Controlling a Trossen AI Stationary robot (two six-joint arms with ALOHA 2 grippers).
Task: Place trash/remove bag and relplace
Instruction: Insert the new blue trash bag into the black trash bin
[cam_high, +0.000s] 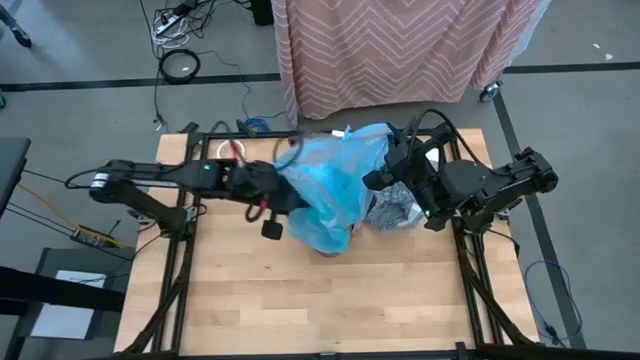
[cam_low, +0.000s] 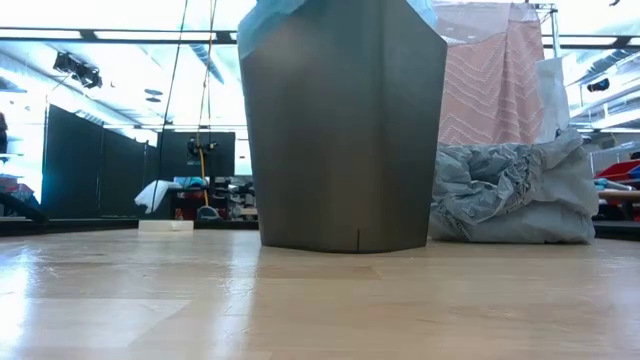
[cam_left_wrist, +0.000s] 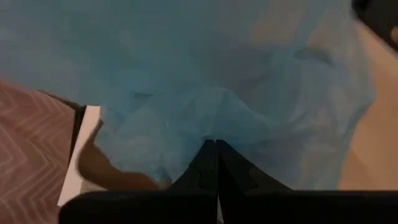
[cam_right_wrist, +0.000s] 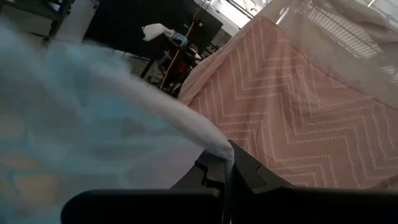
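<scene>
Bin (cam_low: 343, 130) upright mid-worktop (cam_high: 330, 300), blue bag (cam_high: 330, 190) draped over its mouth. Left gripper (cam_left_wrist: 216, 152) and right gripper (cam_right_wrist: 227, 163) each have fingers clamped on opposite bag edges, apparently spreading it as the new liner. Grey bag (cam_low: 510, 195) sits crumpled just beside the bin, apparently already pulled out.

Your left arm reaches in from nine o'clock, stretched almost straight across the table toward its centre, the wrist ending near the middle of the back half. The left gripper (cam_left_wrist: 216, 163) has its two dark fingers pressed flat together with no gap, clamped on a fold of the blue bag (cam_high: 335, 185). Your right arm comes in from three o'clock, elbow bent, forearm angled toward ten o'clock. The right gripper (cam_right_wrist: 229, 169) also has its fingers drawn tight together, pinching a thin edge of that same bag at its far side.
</scene>
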